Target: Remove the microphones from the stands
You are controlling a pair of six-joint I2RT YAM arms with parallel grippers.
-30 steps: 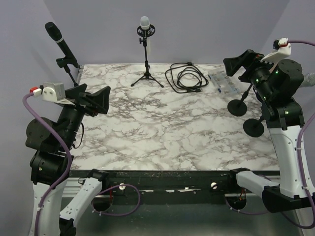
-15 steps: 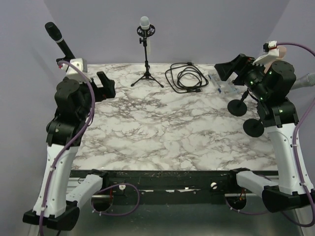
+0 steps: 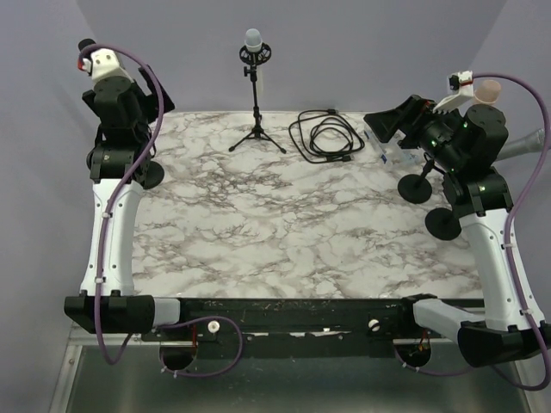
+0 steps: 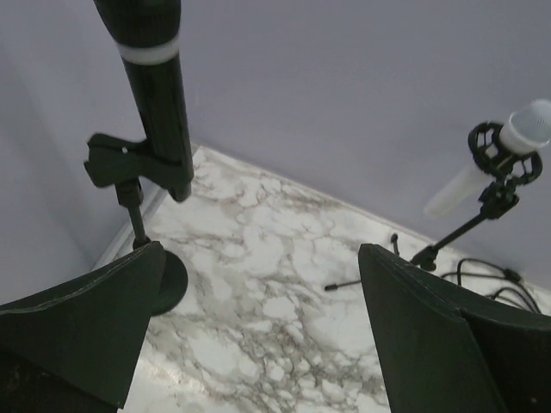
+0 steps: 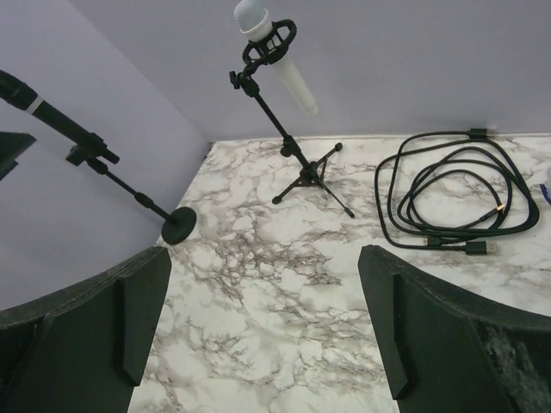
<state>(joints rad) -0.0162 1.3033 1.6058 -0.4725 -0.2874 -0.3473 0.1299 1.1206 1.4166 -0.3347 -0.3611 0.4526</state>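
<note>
at the far left corner of the counter (image 3: 301, 224), a black microphone (image 4: 153, 82) with a pale band near its head sits tilted in the clip (image 4: 129, 163) of a round-based stand (image 4: 170, 280). the left fingers (image 4: 86, 335) are spread wide apart and hold nothing. in the left wrist view the microphone and its clip show above the left-hand finger, apart from it and untouched. from the top view the raised left arm hides most of this stand, and only part of its disc base shows by the arm.

a white microphone (image 5: 277, 56) rests in a black shock mount on a tripod stand (image 5: 303, 172) at the far middle of the counter, well apart from both arms. just to its right lies a coiled black cable (image 5: 456, 194), with a clear plastic bag (image 3: 387, 148) beside that.

the right fingers (image 5: 448, 344) are also wide apart and empty, raised over the far right side and facing across the counter toward both stands. near the right arm, two more black disc bases (image 3: 417, 187) sit on the counter's right edge.
</note>
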